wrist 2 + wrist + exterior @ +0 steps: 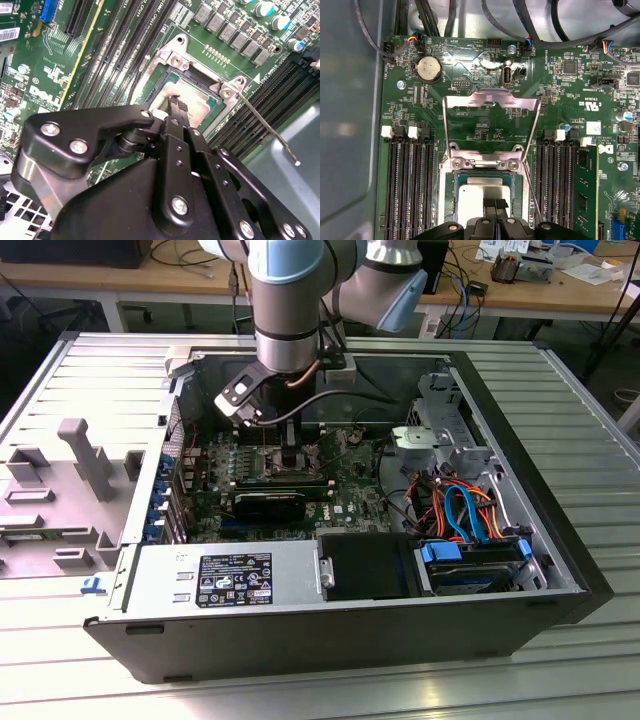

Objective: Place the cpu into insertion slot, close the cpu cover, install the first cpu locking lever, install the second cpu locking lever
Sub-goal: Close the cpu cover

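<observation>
Down inside the open computer case (300, 640), the black gripper (495, 203), closed on nothing, has its tips at the small silver-grey square cpu (472, 197) lying in the dark-framed insertion slot (454, 196). I'd judge the chip light, stiff and delicate, best held by its edges.

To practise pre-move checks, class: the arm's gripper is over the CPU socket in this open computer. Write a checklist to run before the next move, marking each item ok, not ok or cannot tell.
1. The cpu lies inside the insertion slot: ok.
2. The cpu sits fully flat and seated: cannot tell.
3. The cpu cover is swung open, away from the slot: ok.
4. The locking lever is released and angled away from the slot: ok.
5. The gripper is over the cpu with its jaws shut: ok.
6. The gripper is touching the cpu: cannot tell.
</observation>
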`<state>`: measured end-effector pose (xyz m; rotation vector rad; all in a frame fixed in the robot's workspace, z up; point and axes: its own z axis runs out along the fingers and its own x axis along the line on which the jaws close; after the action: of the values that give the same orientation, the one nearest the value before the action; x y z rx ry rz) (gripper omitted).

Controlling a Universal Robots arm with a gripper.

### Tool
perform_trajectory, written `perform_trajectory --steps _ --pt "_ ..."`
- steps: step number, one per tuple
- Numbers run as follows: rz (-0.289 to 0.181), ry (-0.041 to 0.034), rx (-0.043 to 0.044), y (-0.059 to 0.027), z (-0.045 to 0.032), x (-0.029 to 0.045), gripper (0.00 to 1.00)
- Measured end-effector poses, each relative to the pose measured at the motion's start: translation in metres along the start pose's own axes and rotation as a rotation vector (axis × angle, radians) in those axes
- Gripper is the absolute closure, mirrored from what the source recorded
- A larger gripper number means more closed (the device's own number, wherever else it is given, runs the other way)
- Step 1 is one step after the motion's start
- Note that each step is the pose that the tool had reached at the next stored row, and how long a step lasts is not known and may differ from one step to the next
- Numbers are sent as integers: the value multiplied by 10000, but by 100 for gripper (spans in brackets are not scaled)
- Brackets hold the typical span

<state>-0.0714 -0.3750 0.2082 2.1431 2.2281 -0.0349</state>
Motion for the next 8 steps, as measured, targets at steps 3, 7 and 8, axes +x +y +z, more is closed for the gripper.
perform_trajectory --steps 3,7,8 --pt "0 10 9 1 34 1 89" --pt "1 27 -3 4 -14 1 89" --pt "0 16 4 3 -53 -3 89"
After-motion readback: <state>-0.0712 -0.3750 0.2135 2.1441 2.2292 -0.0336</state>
